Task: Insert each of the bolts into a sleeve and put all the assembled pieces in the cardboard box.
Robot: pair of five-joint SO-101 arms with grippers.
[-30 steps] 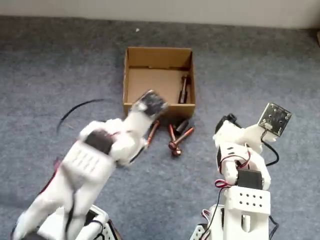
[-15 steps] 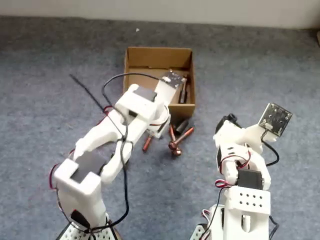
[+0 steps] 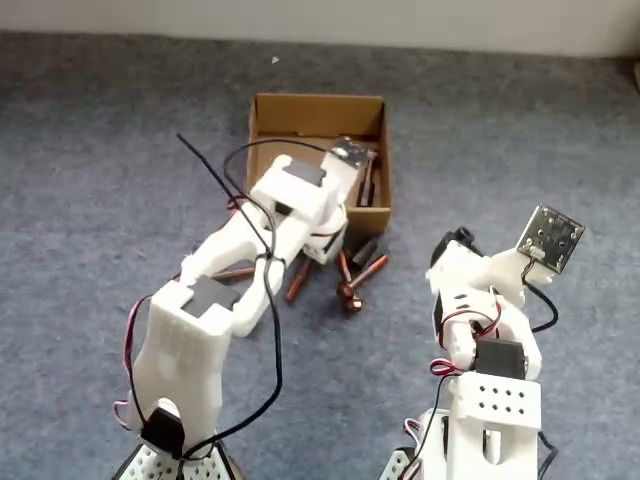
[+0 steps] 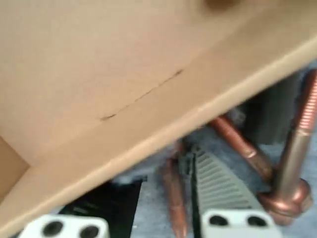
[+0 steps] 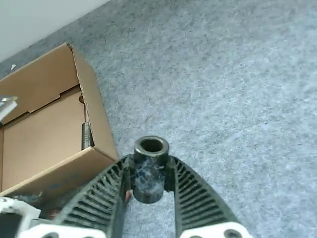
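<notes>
Cardboard box [image 4: 124,74] cropped by frame edges; bolt [image 4: 297,144] shank runs out of frame. High view: left arm [image 3: 290,210] hides box front wall, parts of bolts [image 3: 298,282].

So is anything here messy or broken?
Nothing looks broken. The untidy bit is the carpet just outside the cardboard box's front wall. Several copper bolts lie loose there, pointing different ways, with a dark sleeve beside them.
</notes>
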